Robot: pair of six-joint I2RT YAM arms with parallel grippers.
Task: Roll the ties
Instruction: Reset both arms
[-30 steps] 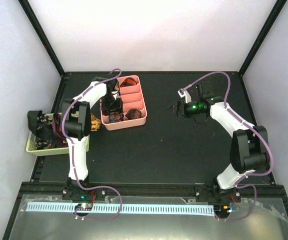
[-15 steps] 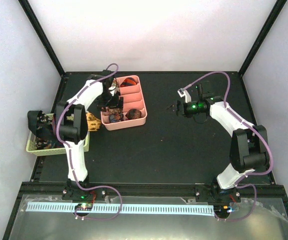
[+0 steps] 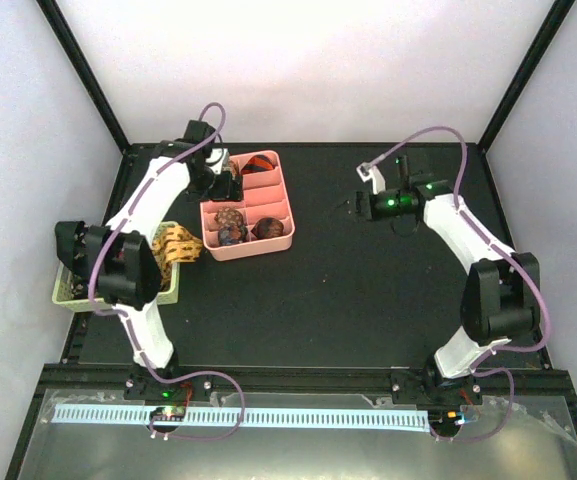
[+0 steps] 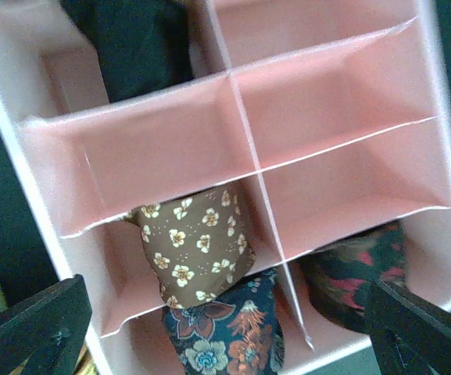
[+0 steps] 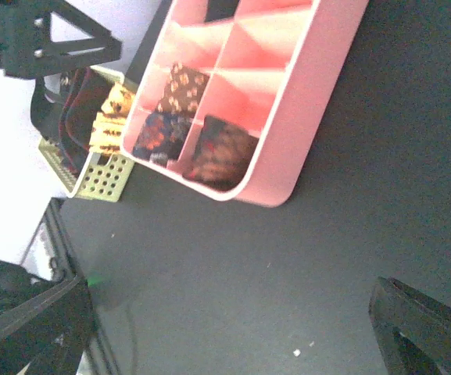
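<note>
The pink divided tray (image 3: 256,248) holds three rolled ties at its near end. They are a brown floral roll (image 4: 198,242), a dark blue floral roll (image 4: 225,344) and a dark red roll (image 4: 350,269), which also show in the top view (image 3: 231,216). A red-orange tie (image 3: 259,163) lies in the tray's far compartment. My left gripper (image 3: 228,187) hangs open and empty above the tray's left column. My right gripper (image 3: 354,208) is open and empty over the bare mat, right of the tray.
A pale green perforated basket (image 3: 68,292) stands at the table's left edge with more ties in it. An orange patterned tie (image 3: 173,245) hangs over its right side. The left arm's elbow (image 3: 128,270) is over the basket. The mat is black.
My left gripper has risen out of the tray and pulled back toward the far left, uncovering the brown floral roll. My right gripper has moved slightly farther back.
</note>
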